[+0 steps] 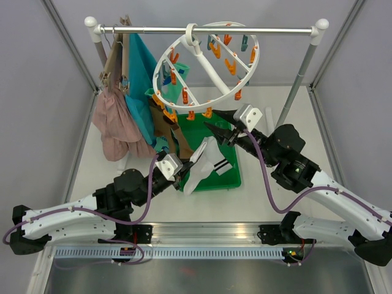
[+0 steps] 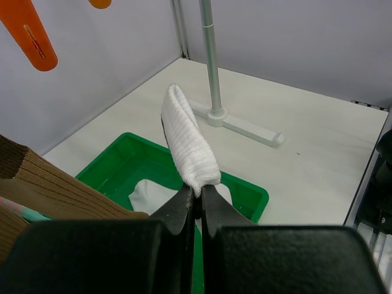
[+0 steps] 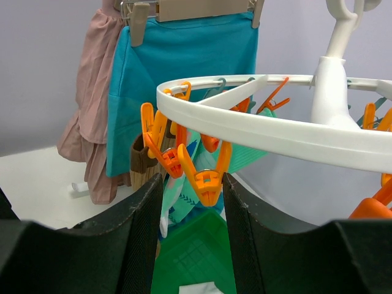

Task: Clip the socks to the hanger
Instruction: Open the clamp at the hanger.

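— Start from above. Where is the hanger?
— The hanger (image 1: 215,78) hangs tilted from the rail (image 1: 257,29) at the upper middle, with pegs round its ring. Left of it on the same rail are a teal garment (image 1: 141,79) and a pink garment (image 1: 113,131). A brown sock (image 1: 160,119) hangs below the ring's left edge.
— And the arms?
— The left gripper (image 1: 185,173), low in the centre, is clamped on a white sock (image 1: 202,159) above the green tray (image 1: 193,135). The right gripper (image 1: 222,125) sits just under the ring's lower rim, fingers apart.
— The left wrist view?
— At bottom centre the left gripper (image 2: 197,195) has its fingers pressed together on the end of the white sock (image 2: 187,141), which stands up and folds over at the top. Below is the green tray (image 2: 119,159) with more white fabric (image 2: 150,193) in it. The brown sock (image 2: 43,184) fills the lower left, and an orange peg (image 2: 30,30) hangs at the upper left.
— The right wrist?
— The right gripper (image 3: 193,184) is partly open. An orange clip (image 3: 207,177) on the hanger (image 3: 275,125) hangs between the two fingers; I cannot tell whether they touch it. Behind it are a patterned sock (image 3: 177,205) and the brown sock (image 3: 139,160). The teal garment (image 3: 184,73) and pink garment (image 3: 92,122) fill the upper left, and the green tray (image 3: 196,257) is at bottom centre.
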Available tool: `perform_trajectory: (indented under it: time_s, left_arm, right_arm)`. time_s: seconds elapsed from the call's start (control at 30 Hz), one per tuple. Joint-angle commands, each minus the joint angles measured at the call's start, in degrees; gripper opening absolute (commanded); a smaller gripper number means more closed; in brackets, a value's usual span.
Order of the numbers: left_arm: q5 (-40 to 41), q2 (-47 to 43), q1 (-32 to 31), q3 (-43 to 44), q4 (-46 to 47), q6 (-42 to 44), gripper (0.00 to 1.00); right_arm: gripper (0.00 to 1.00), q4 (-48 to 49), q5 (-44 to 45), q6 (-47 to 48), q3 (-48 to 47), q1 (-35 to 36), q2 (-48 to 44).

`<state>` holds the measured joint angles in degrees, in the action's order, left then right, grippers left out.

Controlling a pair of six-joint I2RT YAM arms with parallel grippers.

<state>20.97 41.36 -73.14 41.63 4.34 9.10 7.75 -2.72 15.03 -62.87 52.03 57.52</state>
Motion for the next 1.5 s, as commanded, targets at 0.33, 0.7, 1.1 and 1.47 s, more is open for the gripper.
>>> perform_trajectory:
  time_s: [0.33, 0.7, 1.1, 1.47]
  left_arm:
    - [0.3, -0.85, -0.33, 3.02, -0.12, 1.97, 0.02]
    - [-0.05, -0.67, -0.33, 3.2, -0.21, 1.97, 0.02]
    - [-0.14, -0.76, -0.24, 3.37, -0.65, 1.97, 0.02]
    - [-0.14, -0.76, -0.33, 3.81, -1.17, 2.06, 0.02]
  right_arm:
    - [0.51, 2.19, -1.06, 2.11, -3.92, 0.26, 0.58]
    - [0.51, 1.92, -1.06, 3.08, -4.45, 0.18, 1.19]
    - [0.54, 3.59, -1.67, 2.55, -4.63, 0.26, 2.51]
    - [0.6, 5.26, -0.97, 1.5, -5.16, 0.26, 3.57]
